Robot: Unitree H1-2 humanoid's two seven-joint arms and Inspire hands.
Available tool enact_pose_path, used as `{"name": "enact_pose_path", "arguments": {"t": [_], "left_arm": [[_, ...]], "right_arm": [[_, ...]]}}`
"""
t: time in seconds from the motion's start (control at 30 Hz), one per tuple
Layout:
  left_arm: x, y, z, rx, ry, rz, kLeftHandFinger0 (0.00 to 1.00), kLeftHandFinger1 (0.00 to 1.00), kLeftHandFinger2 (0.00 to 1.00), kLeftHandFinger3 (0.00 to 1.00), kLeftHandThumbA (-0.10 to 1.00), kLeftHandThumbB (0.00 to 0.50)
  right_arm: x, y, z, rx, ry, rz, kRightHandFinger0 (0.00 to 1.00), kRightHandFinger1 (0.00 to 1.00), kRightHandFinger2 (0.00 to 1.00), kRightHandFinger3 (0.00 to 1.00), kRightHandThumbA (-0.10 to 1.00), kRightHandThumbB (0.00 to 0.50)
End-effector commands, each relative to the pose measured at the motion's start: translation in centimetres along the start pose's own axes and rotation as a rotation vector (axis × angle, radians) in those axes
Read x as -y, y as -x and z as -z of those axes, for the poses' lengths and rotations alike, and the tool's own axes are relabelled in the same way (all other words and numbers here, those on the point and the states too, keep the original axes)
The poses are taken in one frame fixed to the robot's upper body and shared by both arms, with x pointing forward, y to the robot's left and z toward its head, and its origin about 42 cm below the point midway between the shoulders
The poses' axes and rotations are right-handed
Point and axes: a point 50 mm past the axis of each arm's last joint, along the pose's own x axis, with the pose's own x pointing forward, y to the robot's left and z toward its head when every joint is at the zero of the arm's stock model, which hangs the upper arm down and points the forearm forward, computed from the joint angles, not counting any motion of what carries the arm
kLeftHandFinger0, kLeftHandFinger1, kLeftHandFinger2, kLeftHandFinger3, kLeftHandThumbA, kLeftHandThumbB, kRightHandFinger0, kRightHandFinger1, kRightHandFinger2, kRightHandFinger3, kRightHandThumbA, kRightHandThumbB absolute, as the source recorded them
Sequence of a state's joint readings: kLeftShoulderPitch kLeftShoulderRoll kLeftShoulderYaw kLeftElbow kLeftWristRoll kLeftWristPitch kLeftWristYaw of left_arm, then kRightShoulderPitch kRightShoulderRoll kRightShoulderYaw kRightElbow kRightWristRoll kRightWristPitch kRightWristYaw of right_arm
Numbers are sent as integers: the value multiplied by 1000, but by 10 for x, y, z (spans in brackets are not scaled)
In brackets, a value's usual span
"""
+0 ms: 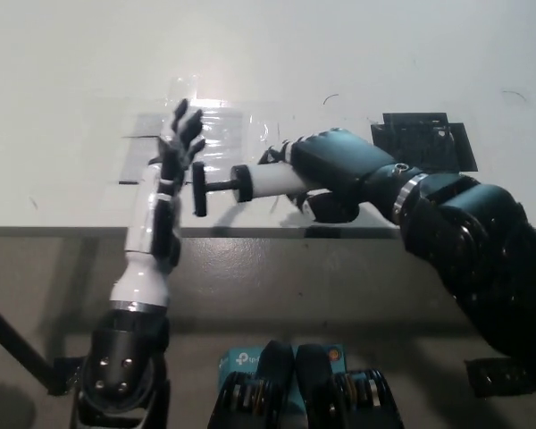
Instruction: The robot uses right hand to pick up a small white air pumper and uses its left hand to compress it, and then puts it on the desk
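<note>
My black right hand (332, 170) is shut on the small white air pumper (270, 181), holding it level just above the desk's front edge. The pumper's black rod and disc-shaped handle (199, 188) stick out to the left. My white left hand (171, 170) stands upright just left of the handle, fingers spread and pointing up, with its palm side toward the handle. From here I cannot tell whether palm and handle touch.
A patch of clear tape (216, 134) shines on the white desk (89, 80) behind both hands. A black square mat (426, 141) lies at the right behind my right forearm. The desk's front edge (54, 230) runs below the hands.
</note>
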State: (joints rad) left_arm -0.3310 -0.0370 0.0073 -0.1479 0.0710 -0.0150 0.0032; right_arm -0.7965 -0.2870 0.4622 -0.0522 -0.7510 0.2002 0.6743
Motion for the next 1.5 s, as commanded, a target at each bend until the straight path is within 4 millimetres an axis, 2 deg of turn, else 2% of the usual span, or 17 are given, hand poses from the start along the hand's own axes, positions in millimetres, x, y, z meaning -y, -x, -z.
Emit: {"name": "enact_pose_path", "arguments": {"t": [0.0, 0.03, 0.17, 0.2, 0.23, 0.3, 0.47, 0.63, 0.73, 0.77, 0.8, 0.83, 0.87, 0.9, 0.97, 1.33, 1.47], "left_arm": [[-19, 3, -14, 62, 10, -23, 1000, 1000, 1000, 1000, 1000, 268], [-26, 6, -14, 70, -4, -36, 1000, 1000, 1000, 1000, 1000, 266], [-49, 19, -14, 83, -17, -67, 1000, 1000, 1000, 1000, 1000, 203], [-52, 24, -14, 81, -15, -69, 1000, 1000, 1000, 1000, 1000, 200], [-53, 26, -14, 81, -13, -71, 1000, 1000, 1000, 1000, 1000, 211], [-62, 38, -13, 77, -16, -77, 1000, 1000, 1000, 1000, 1000, 200], [-71, 62, -5, 50, -57, -60, 1000, 1000, 1000, 1000, 1000, 195], [-72, 73, 1, 24, -86, -58, 1000, 1000, 1000, 1000, 1000, 166], [-74, 78, 6, -7, -102, -62, 1000, 1000, 1000, 1000, 1000, 180], [-74, 79, 6, -6, -108, -60, 1000, 1000, 1000, 1000, 1000, 172], [-74, 80, 7, -4, -111, -58, 1000, 1000, 1000, 1000, 1000, 170], [-74, 80, 7, -2, -111, -56, 1000, 1000, 1000, 1000, 1000, 167], [-74, 80, 8, 0, -114, -52, 1000, 1000, 1000, 1000, 1000, 163], [-75, 81, 9, -6, -108, -49, 1000, 1000, 1000, 1000, 1000, 163], [-76, 80, 8, -10, -115, -49, 1000, 1000, 1000, 1000, 1000, 169], [-76, 80, 10, -11, -114, -42, 1000, 1000, 1000, 1000, 1000, 163], [-77, 80, 10, -13, -118, -50, 1000, 1000, 1000, 1000, 1000, 179]], "right_arm": [[38, 0, 20, -34, 85, 122, 4, 426, 753, 778, -100, 159], [39, -2, 30, -46, 81, 142, 1, 414, 747, 748, -100, 173], [46, -14, 61, -125, 96, 160, 0, 396, 772, 668, -100, 134], [45, -16, 64, -136, 95, 156, 0, 414, 808, 692, -100, 134], [46, -18, 67, -139, 100, 156, 51, 512, 931, 813, -100, 112], [48, -26, 79, -155, 110, 165, 12, 484, 831, 763, -100, 137], [52, -44, 101, -213, 125, 176, 23, 500, 843, 791, -100, 143], [50, -61, 111, -236, 95, 161, 0, 451, 813, 708, -100, 165], [44, -69, 116, -229, 88, 162, 23, 471, 812, 622, -100, 185], [42, -70, 119, -226, 66, 173, 57, 503, 842, 664, -100, 202], [40, -71, 121, -237, 38, 154, 133, 596, 967, 808, -44, 228], [40, -72, 122, -241, 31, 145, 213, 635, 908, 781, 22, 235], [40, -72, 123, -241, -16, 91, 644, 965, 1000, 1000, 238, 318], [40, -72, 123, -252, -19, -4, 1000, 1000, 1000, 1000, 475, 390], [37, -71, 123, -266, -13, -58, 1000, 1000, 1000, 1000, 569, 495], [37, -64, 121, -264, -90, -138, 1000, 1000, 1000, 1000, 710, 500], [52, -56, 117, -227, -145, -148, 1000, 1000, 1000, 1000, 726, 500]]}}
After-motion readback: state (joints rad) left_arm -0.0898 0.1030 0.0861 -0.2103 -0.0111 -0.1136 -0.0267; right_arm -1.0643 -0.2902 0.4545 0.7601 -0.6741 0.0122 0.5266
